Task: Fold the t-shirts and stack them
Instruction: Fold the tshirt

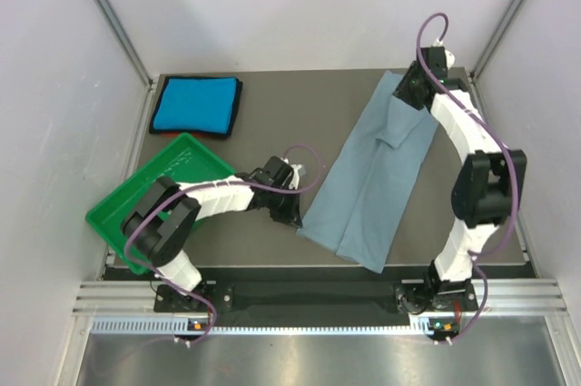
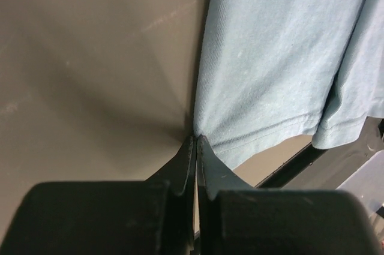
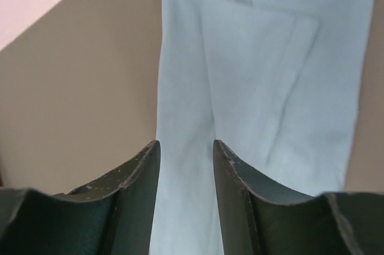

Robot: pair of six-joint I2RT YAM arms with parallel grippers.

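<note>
Grey-blue cloth is the worry: the grey tee (image 1: 377,168) lies as a long narrow strip, folded lengthwise, slanting across the right half of the worktop (image 1: 272,113), and its layers merely rest on one another. If the near corner is lifted on too thin a pinch it may slip free, or only the top layer may come up, and the lengthwise fold would open. A pull by one arm alone would likely drag the strip askew. The left gripper (image 2: 196,141) has its fingers pressed together right at the strip's near-left hem corner, touching it; whether any cloth is caught between them I cannot tell. The right gripper (image 3: 186,147) hangs over the far, collar end with its fingers apart, cloth showing in the gap below, nothing held. The turquoise tee (image 1: 195,106) sits folded at the far-left corner, well apart from the strip, just beyond the green tray (image 1: 186,161).
</note>
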